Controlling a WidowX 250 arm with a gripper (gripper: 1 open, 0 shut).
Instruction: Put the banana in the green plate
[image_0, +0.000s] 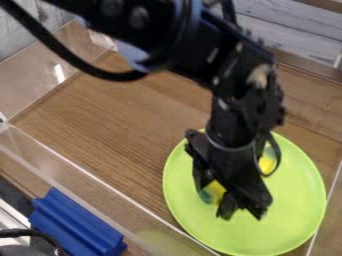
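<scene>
Above the near-left half of the round lime-green plate (287, 228), the black gripper (230, 190) is held with its fingers pointed down, the arm being extended from the top of the view. Between its dark fingers the small yellow banana (213, 191) is gripped, so the jaws are kept narrow around it. Most of the banana is hidden by the fingers; one end, yellow with a darker greenish tip, is exposed at the left, and another patch of yellow can be seen at the right, past the fingers. Whether the plate is touched by the banana cannot be told from this angle. The plate is laid flat on the brown wood-grain tabletop (114, 120), its shallow raised rim left visible along the near and right sides. By clear panels (94, 190) the work area is bordered at the left and along the near side. Outside the near panel, a bright blue ridged object (76, 226) is seen at the lower left, with a black cable (30, 233) curved beside it. At the far side, pale wooden boards (281, 38) are seen behind the arm, and the upper part of the scene is crossed by a thick black hose (60, 52).
</scene>
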